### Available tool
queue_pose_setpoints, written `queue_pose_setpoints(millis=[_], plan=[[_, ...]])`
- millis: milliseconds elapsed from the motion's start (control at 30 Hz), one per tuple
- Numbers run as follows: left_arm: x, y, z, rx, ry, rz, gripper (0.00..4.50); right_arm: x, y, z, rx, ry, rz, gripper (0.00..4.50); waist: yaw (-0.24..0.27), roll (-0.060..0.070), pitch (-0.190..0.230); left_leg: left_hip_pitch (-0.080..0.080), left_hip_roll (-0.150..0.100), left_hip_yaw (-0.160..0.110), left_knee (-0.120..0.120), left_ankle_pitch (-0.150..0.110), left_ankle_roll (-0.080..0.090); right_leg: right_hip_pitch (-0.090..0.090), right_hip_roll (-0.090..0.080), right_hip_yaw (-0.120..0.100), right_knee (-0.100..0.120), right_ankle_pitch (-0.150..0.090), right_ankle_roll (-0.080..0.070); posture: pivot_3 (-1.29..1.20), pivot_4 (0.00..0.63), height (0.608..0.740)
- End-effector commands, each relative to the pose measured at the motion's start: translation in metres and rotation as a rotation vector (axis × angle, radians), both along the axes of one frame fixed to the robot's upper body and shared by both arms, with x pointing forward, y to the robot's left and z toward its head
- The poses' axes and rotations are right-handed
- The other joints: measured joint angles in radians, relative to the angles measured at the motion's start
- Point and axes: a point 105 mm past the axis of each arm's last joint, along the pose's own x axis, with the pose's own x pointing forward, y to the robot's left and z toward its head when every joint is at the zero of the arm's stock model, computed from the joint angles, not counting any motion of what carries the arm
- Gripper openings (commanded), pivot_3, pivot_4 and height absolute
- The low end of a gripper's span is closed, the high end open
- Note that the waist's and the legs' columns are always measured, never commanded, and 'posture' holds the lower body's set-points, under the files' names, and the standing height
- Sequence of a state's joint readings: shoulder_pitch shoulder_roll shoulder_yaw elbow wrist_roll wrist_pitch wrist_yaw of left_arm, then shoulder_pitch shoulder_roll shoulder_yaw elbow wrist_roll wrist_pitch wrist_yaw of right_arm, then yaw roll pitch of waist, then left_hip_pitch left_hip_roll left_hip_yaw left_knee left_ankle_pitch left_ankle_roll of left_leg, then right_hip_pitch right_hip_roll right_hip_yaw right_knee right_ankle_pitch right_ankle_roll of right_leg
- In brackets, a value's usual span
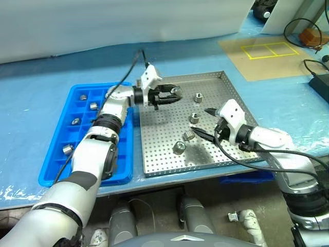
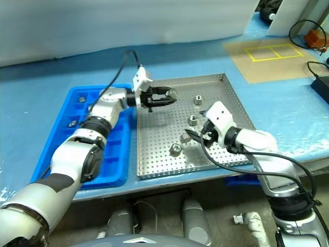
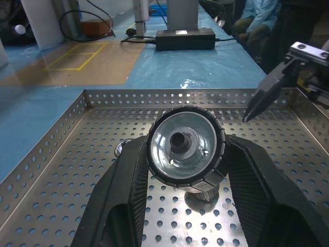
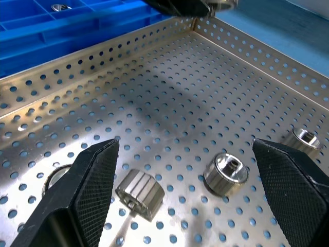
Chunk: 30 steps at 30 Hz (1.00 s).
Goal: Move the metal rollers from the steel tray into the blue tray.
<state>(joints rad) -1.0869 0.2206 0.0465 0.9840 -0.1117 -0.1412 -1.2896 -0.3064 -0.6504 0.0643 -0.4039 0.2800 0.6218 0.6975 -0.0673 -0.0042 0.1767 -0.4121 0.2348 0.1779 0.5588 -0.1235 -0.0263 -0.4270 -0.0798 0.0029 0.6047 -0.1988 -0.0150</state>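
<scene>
Rollers, four small shiny silver metal cylinders [image 1: 179,147], lie loose on the perforated square steel tray [image 1: 154,154]. Right tool [image 1: 207,123] hangs spread wide, just above two of them. Left tool [image 1: 174,95], above the tray, clamps a fifth roller [image 3: 185,145]. Bright blue compartmented plastic tray [image 1: 56,159] beside it holds several rollers.

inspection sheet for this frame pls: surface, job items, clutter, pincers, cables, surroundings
Surface: blue-covered table, both trays side by side.
Job's things: four metal rollers loose in steel tray; several in blue tray compartments.
Clutter: brown board with yellow tape; black power brick.
Pincers: left pincer shut on a roller, above steel tray; right pincer open, low over two rollers.
Cables: black cable on left arm; cables at far right.
Surroundings: seated people past the table's end.
</scene>
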Motion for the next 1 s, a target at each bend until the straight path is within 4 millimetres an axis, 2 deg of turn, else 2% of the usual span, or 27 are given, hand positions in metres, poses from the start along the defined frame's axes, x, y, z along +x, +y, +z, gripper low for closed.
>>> queue_pose_setpoints(millis=[33, 167, 267, 333, 467, 533, 600, 700, 833, 1000], plan=[[-0.011, 0.032, 0.008, 0.018, -0.046, 0.002, 1.91, 0.007, 0.014, 0.008, 0.006, -0.045, 0.079, 4.32, 0.004, 0.0, 0.0, 0.0, 0.0, 0.0, -0.001, 0.0, 0.0, 0.0, 0.0, -0.001, 0.0, 0.0, 0.0, -0.36, 0.15, 0.74], [-0.025, 0.071, 0.003, 0.093, -0.094, 0.088, 1.91, 0.017, 0.028, 0.007, 0.012, -0.042, 0.154, 4.32, 0.03, 0.001, 0.001, 0.0, 0.002, 0.0, -0.004, 0.002, -0.003, -0.002, 0.002, -0.001, 0.0, 0.0, 0.0, -0.23, 0.15, 0.74], [-0.038, 0.114, 0.004, 0.119, -0.102, 0.234, 1.91, 0.027, 0.046, 0.007, 0.022, -0.04, 0.234, 4.32, 0.051, 0.001, 0.001, -0.001, 0.003, 0.0, -0.006, 0.003, -0.005, -0.004, 0.002, -0.002, 0.002, 0.0, -0.001, -0.14, 0.15, 0.74], [-0.048, 0.135, 0.007, 0.125, -0.103, 0.314, 1.91, 0.031, 0.057, 0.008, 0.027, -0.039, 0.281, 4.32, 0.071, 0.001, 0.001, -0.001, 0.004, 0.0, -0.008, 0.005, -0.008, -0.006, 0.003, -0.002, 0.003, 0.0, -0.001, -0.08, 0.15, 0.74], [-0.068, 0.164, 0.008, 0.126, -0.08, 0.445, 1.91, 0.035, 0.072, 0.006, 0.03, -0.034, 0.358, 4.32, 0.115, 0.002, 0.001, -0.001, 0.005, 0.0, -0.015, 0.008, -0.013, -0.008, 0.003, -0.004, 0.003, 0.0, -0.001, 0.01, 0.15, 0.74], [-0.08, 0.175, 0.001, 0.139, -0.05, 0.495, 1.91, 0.036, 0.08, 0.006, 0.033, -0.032, 0.394, 4.32, 0.136, 0.002, 0.001, -0.001, 0.005, 0.0, -0.015, 0.008, -0.013, -0.008, 0.003, -0.004, 0.003, -0.001, -0.002, 0.05, 0.15, 0.74], [-0.092, 0.183, -0.01, 0.162, -0.022, 0.539, 1.91, 0.037, 0.088, 0.006, 0.038, -0.03, 0.431, 4.32, 0.142, 0.002, 0.001, -0.001, 0.005, 0.0, -0.015, 0.008, -0.013, -0.008, 0.003, -0.004, 0.003, -0.001, -0.002, 0.08, 0.15, 0.74], [-0.097, 0.187, -0.02, 0.164, 0.006, 0.588, 1.91, 0.038, 0.096, 0.007, 0.041, -0.03, 0.466, 4.32, 0.163, 0.002, 0.001, -0.001, 0.005, 0.0, -0.016, 0.009, -0.014, -0.009, 0.003, -0.005, 0.004, -0.001, -0.002, 0.1, 0.15, 0.74], [-0.088, 0.187, -0.029, 0.17, -0.007, 0.645, 1.91, 0.038, 0.099, 0.006, 0.037, -0.029, 0.487, 4.32, 0.177, 0.002, 0.001, -0.001, 0.005, -0.002, -0.016, 0.009, -0.016, -0.009, 0.004, -0.005, 0.006, -0.001, -0.002, 0.11, 0.15, 0.74], [-0.076, 0.19, -0.035, 0.156, -0.004, 0.68, 1.91, 0.039, 0.091, 0.006, 0.027, -0.029, 0.472, 4.32, 0.177, 0.001, 0.001, 0.0, 0.005, -0.002, -0.016, 0.01, -0.017, -0.009, 0.004, -0.004, 0.008, -0.001, -0.001, 0.08, 0.15, 0.74]])
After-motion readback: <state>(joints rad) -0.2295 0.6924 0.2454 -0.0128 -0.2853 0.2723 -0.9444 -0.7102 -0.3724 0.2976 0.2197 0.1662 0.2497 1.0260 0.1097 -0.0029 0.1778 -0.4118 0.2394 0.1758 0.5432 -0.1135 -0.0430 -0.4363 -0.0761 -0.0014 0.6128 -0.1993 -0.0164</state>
